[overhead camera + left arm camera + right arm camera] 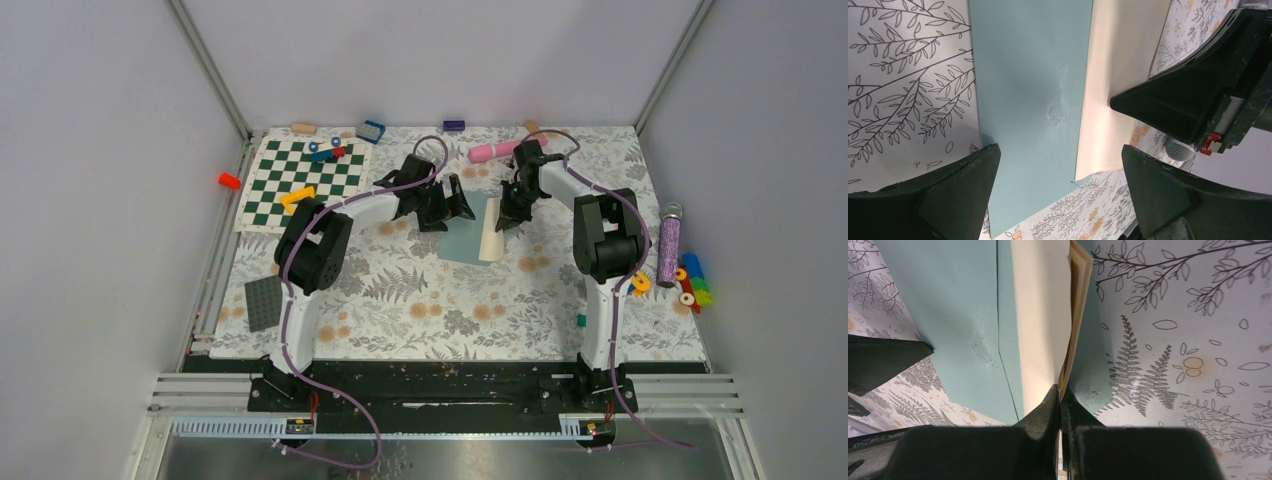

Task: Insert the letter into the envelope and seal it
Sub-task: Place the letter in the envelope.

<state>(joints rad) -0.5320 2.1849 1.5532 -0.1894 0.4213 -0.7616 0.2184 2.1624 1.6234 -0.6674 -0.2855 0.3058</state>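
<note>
The teal envelope [462, 240] lies flat on the floral mat mid-table, with the cream letter [492, 238] along its right side. In the right wrist view the folded letter [1040, 315] rises off the envelope [948, 300], and my right gripper [1060, 390] is shut on its folded edge. Teal paper also shows under the letter's right side. My left gripper [1060, 150] is open, one finger down at the envelope's left edge, the other raised over the envelope [1028, 100]. How far the letter sits inside the envelope I cannot tell.
A green-and-white chequered board [305, 180] with small blocks lies back left, and a dark grey studded plate [264, 302] front left. A pink cylinder [492, 151] is behind the grippers. At the right edge are a purple glitter tube [668, 245] and coloured blocks [692, 283].
</note>
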